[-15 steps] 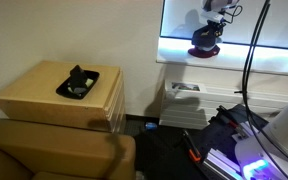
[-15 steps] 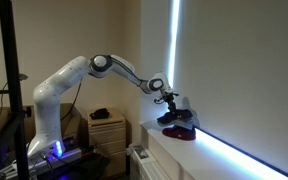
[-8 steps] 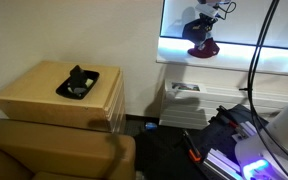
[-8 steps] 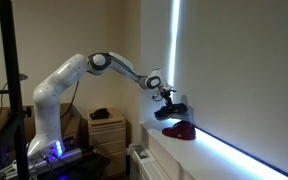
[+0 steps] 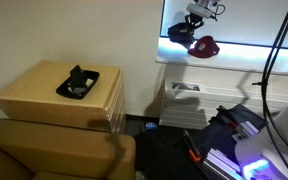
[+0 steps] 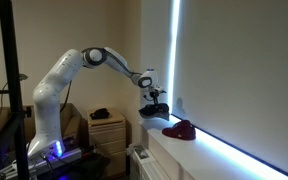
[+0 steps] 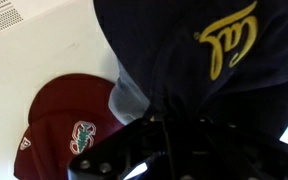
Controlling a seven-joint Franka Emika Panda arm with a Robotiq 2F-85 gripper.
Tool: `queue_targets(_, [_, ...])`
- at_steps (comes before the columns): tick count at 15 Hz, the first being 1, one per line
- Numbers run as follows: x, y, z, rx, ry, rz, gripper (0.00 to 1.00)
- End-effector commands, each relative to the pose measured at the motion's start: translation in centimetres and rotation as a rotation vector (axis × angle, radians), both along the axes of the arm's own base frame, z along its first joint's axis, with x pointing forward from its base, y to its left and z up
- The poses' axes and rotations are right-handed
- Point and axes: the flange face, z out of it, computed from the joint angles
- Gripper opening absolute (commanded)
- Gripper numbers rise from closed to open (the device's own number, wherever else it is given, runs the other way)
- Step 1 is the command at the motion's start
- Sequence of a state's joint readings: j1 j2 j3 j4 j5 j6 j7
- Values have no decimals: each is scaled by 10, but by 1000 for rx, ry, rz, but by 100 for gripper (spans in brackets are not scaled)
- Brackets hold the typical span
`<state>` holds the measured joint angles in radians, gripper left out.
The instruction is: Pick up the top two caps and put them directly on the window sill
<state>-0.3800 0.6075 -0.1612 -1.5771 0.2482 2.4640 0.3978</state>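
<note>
The dark navy fabric baseball cap with a yellow emblem [image 7: 209, 45] is gripped in the clenched end effector [image 6: 154, 99], above the long white window sill [image 6: 209, 152] and clear of it. The dark red curved-brim cap [image 6: 180, 129] is seen lying directly on that surface. Placing the navy cap is judged the step in hand: lowering onto bare sill, then release, is called for. The white arm [image 6: 84, 60] is stretched outward, wrist pointed down.
</note>
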Motion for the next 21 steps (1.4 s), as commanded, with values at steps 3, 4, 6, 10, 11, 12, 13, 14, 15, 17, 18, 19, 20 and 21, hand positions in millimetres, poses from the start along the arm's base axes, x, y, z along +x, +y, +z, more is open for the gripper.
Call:
queue_targets(3, [-28, 12, -58, 85, 173, 101, 2])
queue_targets(4, [-27, 13, -65, 84, 181, 101, 2])
queue_targets(6, [-21, 16, -76, 50, 171, 106, 2])
queue_targets(10, [-4, 27, -98, -34, 146, 127, 2])
queue_targets(11, [2, 30, -104, -47, 134, 125, 2])
queue_targets(12, [8, 33, -107, -67, 115, 122, 2])
queue_targets(13, [14, 34, -111, -91, 87, 115, 2])
queue_targets(14, [20, 33, -111, -114, 61, 103, 2])
queue_targets(15, [27, 32, -112, -121, 44, 81, 2])
queue_targets(17, [37, 25, -110, -146, 13, 40, 2])
queue_targets(18, [41, 22, -112, -148, 10, 17, 2])
queue_targets(19, [43, 17, -111, -159, 10, 0, 2])
queue_targets(20, [44, 14, -113, -167, 8, -15, 2])
queue_targets(21, [43, 10, -118, -175, 24, -44, 34])
